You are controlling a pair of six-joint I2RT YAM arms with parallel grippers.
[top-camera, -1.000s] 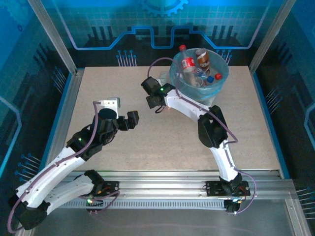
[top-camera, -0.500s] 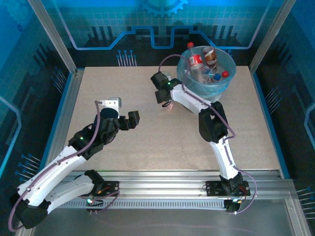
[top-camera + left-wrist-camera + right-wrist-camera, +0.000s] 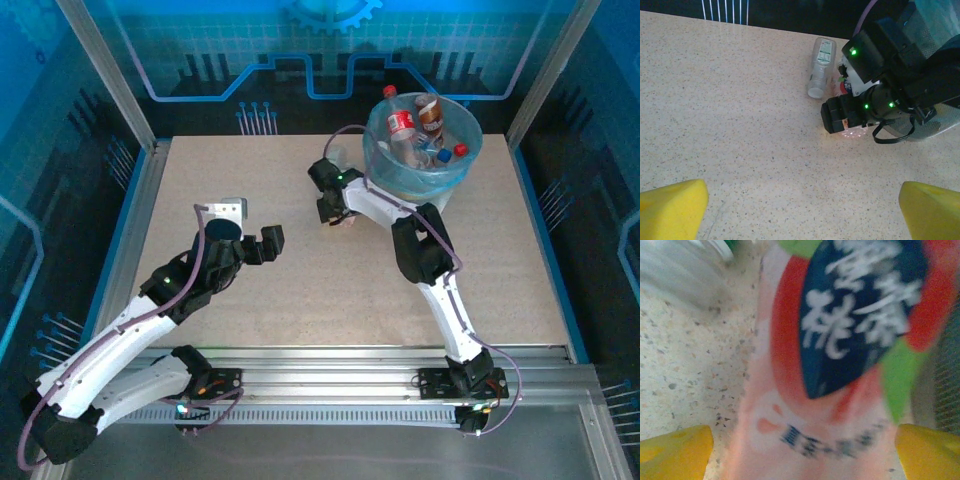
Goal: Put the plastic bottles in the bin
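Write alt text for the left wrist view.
The right gripper hangs low over a pinkish bottle on the speckled table, a clear bottle lying beside it. The left gripper shows yellow fingertips at the bottom corners.

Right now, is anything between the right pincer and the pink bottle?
Nothing visible. The pink bottle sits right before the right pincer, between its open fingertips. A clear bottle lies beside it, not in between.

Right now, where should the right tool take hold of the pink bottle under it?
Grip the pink bottle across its labelled middle, coming straight down. It seems to lie flat on the table, running lengthwise between the open right tool's fingers, which flank it.
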